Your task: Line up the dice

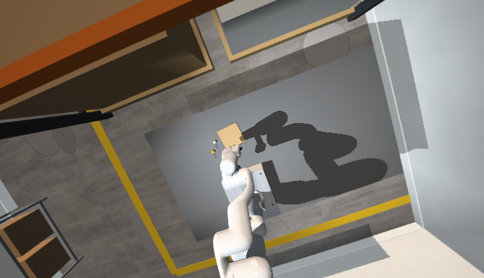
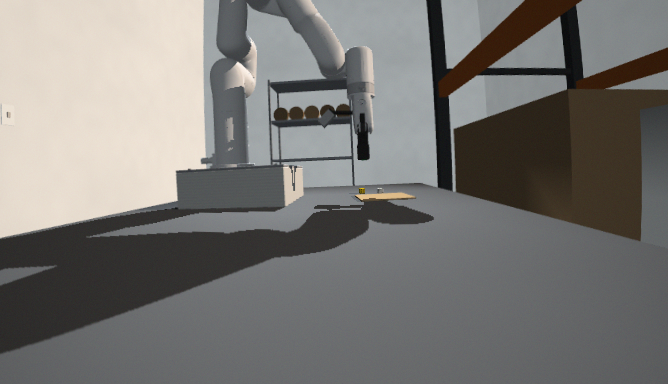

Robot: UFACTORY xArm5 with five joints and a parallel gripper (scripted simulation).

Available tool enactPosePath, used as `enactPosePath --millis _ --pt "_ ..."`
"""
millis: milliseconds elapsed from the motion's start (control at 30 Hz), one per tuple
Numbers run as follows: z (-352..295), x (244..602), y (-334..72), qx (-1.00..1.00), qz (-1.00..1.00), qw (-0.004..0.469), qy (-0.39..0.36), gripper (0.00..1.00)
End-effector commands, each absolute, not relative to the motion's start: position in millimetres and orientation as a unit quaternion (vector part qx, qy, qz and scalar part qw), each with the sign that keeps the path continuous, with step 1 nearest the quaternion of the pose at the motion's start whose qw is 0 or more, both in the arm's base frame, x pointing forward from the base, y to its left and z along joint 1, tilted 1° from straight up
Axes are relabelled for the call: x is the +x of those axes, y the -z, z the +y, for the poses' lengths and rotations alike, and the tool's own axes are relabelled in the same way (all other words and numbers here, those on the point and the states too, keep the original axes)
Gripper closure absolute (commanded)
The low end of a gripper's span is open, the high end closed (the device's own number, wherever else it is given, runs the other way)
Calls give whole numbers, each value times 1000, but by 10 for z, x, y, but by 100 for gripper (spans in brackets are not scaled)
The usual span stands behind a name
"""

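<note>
A tan square mat (image 1: 230, 135) lies flat on the grey table; it also shows in the exterior view (image 2: 386, 196). A white die (image 1: 215, 142) and a yellow die (image 1: 213, 151) sit on the table just off the mat's left edge. They also show in the exterior view, the yellow die (image 2: 361, 190) left of the white die (image 2: 380, 190). My gripper (image 2: 363, 155) points down, well above the table near the mat's near edge, and also shows from above (image 1: 237, 150). It is shut on a third die, which is mostly hidden between the dark fingers.
The robot's base box (image 2: 240, 186) stands on the table to the left of the mat. A large brown crate (image 2: 555, 161) lies to the right. A metal shelf with round objects (image 2: 310, 116) stands behind the table. The arm's shadow falls across the table.
</note>
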State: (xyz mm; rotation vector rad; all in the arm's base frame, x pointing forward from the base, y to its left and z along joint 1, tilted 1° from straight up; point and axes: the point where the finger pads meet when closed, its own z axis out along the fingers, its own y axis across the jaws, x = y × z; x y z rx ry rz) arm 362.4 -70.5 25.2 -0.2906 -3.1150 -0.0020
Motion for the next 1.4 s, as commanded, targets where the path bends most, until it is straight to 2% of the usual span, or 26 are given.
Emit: enactPosePath --millis 0,233,733,1367 --pt "-707 3634 -215 -93 -996 5 1 89" --pt "-704 3632 -58 -93 -996 5 0 89" --pt "-683 3631 593 -93 -996 5 0 89" --pt "-680 3631 687 -93 -996 5 0 89"
